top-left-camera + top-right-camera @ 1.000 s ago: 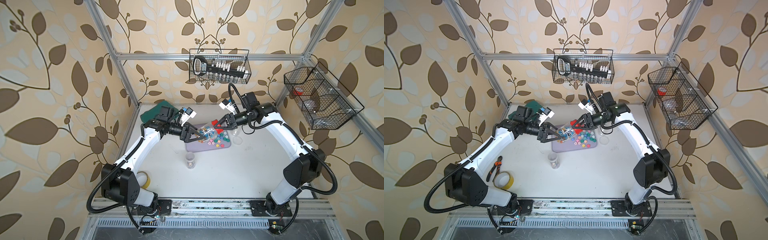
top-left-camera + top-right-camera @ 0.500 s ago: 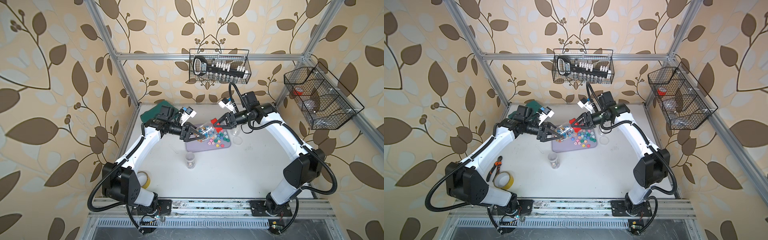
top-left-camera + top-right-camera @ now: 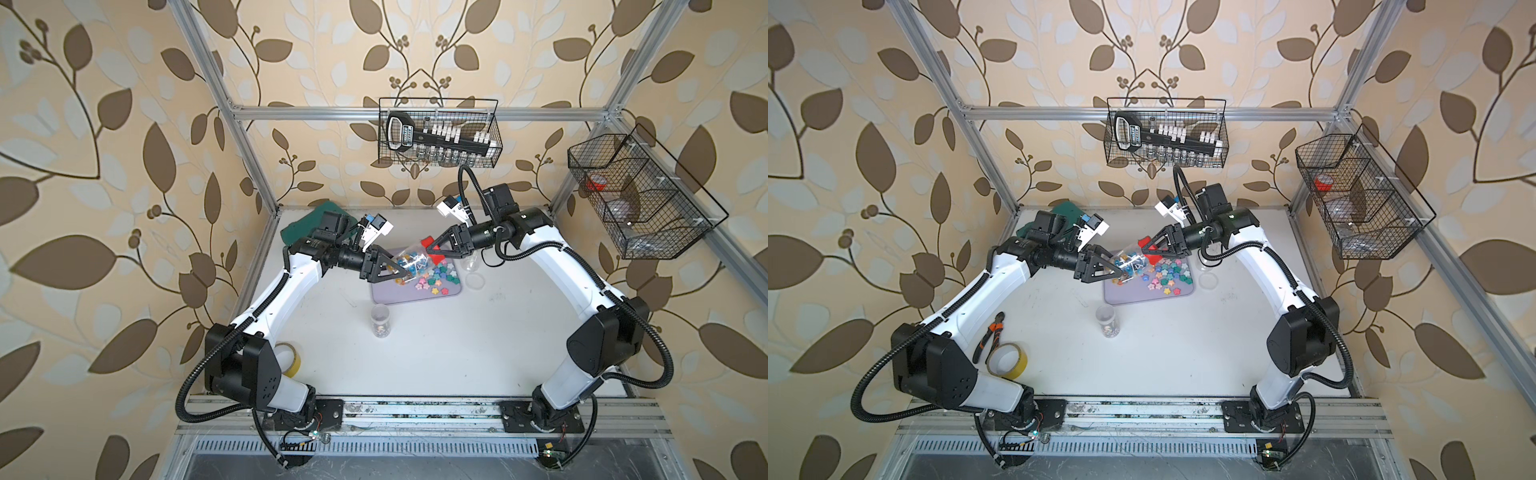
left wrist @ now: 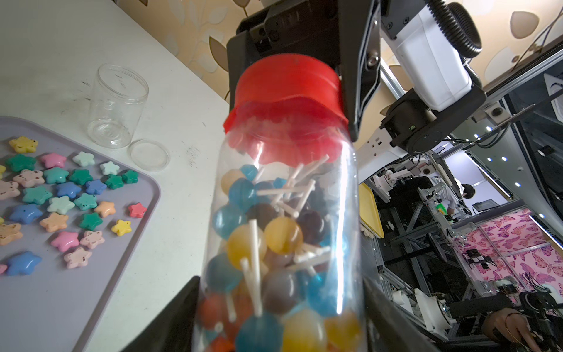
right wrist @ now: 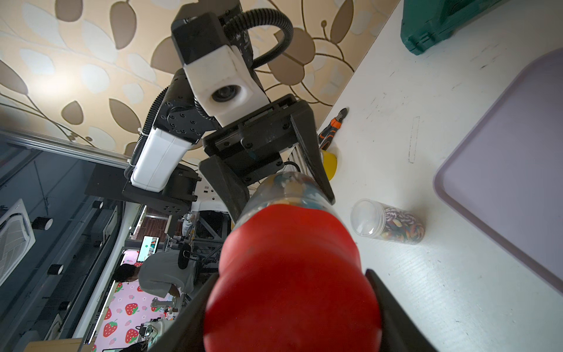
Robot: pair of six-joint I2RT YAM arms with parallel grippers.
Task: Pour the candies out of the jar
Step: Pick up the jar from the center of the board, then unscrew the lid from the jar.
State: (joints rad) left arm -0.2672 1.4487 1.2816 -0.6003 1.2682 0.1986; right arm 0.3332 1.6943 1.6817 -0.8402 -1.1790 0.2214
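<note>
Your left gripper point(image 3: 399, 269) is closed on the clear body of the jar point(image 4: 283, 243), and your right gripper point(image 3: 432, 249) is clamped on its red lid point(image 4: 286, 88), which is still on. The jar hangs tilted between them over the far left part of the purple tray point(image 3: 399, 297). It is full of lollipops point(image 4: 281, 234), and star sweets point(image 3: 432, 280) lie on the tray to its right.

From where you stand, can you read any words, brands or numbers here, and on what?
Nothing reads clearly enough to quote.
Label on the black tool holder in the wire basket: there is lettering, but it is too blurred to read.
On the jar, red lid and tray: no text visible.
</note>
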